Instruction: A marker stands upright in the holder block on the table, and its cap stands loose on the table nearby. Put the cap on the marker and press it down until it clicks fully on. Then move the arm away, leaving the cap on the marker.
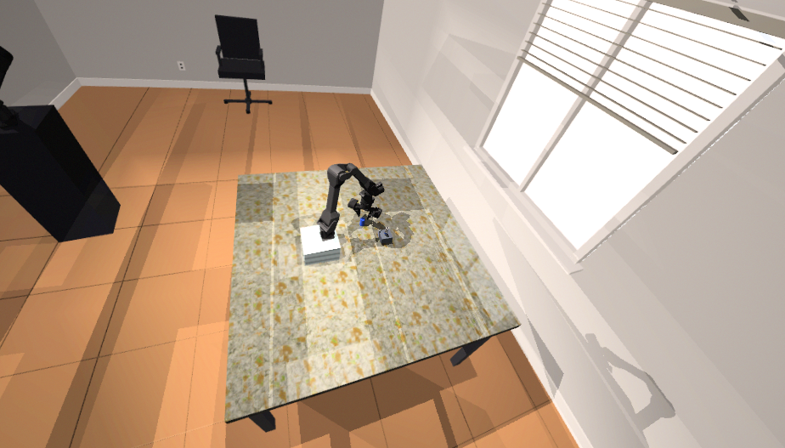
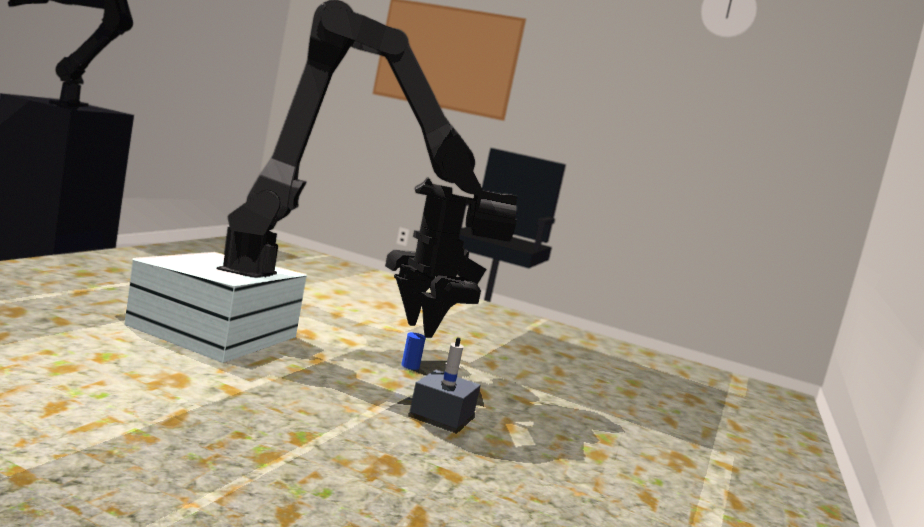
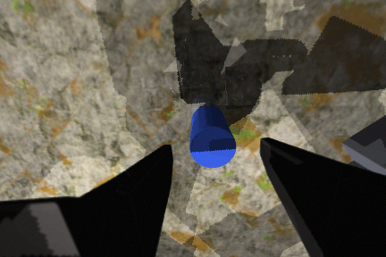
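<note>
The blue cap stands upright on the table. The white marker stands upright in the dark grey holder block, its black tip up and a blue band low on its body. In the wrist view a corner of the block shows at the right edge. My gripper points down just above the cap, open and empty. In the wrist view the cap shows between the two fingertips, with a gap on each side.
The arm's base stands on a white and grey slab on the patterned table. The holder block and upright marker stand close to the cap, on the window side. A chair stands on the floor beyond the table.
</note>
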Controlling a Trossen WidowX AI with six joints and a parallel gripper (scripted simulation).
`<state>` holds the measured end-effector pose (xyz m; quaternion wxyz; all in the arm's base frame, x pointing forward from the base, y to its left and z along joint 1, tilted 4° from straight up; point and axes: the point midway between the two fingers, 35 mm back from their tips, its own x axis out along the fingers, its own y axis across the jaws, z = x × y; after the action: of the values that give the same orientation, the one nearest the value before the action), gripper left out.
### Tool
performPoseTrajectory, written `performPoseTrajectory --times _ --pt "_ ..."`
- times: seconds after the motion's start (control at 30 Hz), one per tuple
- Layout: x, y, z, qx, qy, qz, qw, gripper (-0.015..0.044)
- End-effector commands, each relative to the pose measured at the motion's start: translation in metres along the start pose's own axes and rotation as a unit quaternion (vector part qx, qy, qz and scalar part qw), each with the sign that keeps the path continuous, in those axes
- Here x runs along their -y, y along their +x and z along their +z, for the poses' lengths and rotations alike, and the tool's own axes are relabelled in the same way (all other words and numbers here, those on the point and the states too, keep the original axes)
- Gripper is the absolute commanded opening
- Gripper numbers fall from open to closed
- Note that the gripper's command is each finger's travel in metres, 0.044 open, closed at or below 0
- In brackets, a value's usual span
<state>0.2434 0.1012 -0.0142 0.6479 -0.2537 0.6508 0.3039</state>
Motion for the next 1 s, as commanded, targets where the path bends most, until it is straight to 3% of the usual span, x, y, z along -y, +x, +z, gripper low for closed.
performPoseTrajectory --times 0.0,0.8,0.97 --pt "0.000 0.008 -0.002 -0.004 0.003 0.000 1.000 0.0241" --pt "-0.001 0.044 -0.004 -0.005 0.003 0.000 1.000 0.0241" --pt "-0.001 0.044 -0.004 -0.005 0.003 0.000 1.000 0.0129"
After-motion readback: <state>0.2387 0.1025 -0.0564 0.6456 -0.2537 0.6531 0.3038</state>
